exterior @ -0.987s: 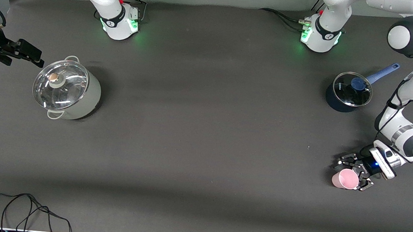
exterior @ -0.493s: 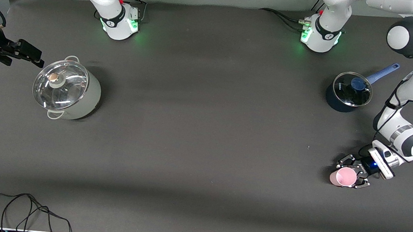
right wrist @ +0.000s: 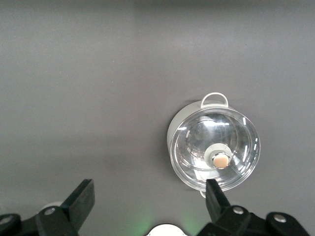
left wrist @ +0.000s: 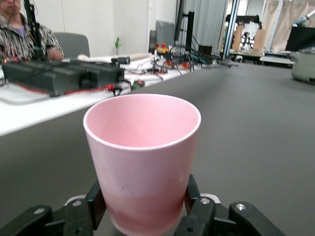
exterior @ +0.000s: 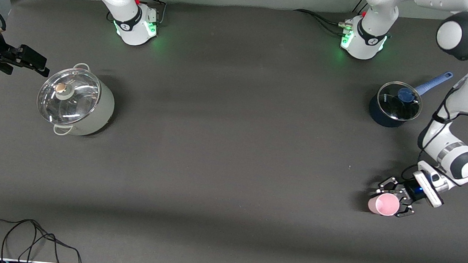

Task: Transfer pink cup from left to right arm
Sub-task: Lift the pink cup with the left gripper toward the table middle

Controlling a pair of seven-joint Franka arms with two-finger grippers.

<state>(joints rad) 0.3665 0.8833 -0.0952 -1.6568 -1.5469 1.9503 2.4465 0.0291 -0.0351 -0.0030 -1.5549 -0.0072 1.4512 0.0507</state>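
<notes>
The pink cup [exterior: 383, 204] stands upright between the fingers of my left gripper [exterior: 393, 199], near the left arm's end of the table. Its shadow falls apart from it, so it seems held a little above the dark table. In the left wrist view the cup [left wrist: 142, 157] fills the middle, and the left gripper [left wrist: 145, 209] is shut on its base with a black finger [left wrist: 96, 201] on each side. My right gripper [exterior: 32, 59] waits high over the right arm's end of the table. It is open and empty in the right wrist view [right wrist: 147, 191].
A pale pot with a glass lid [exterior: 74, 102] stands near the right arm's end and also shows in the right wrist view [right wrist: 214, 147]. A dark saucepan with a blue handle [exterior: 395, 104] stands near the left arm's base. A black cable [exterior: 17, 235] lies at the table's near edge.
My left gripper has carried the pink cup a short way toward the right arm's end of the table. The right gripper has not moved.
</notes>
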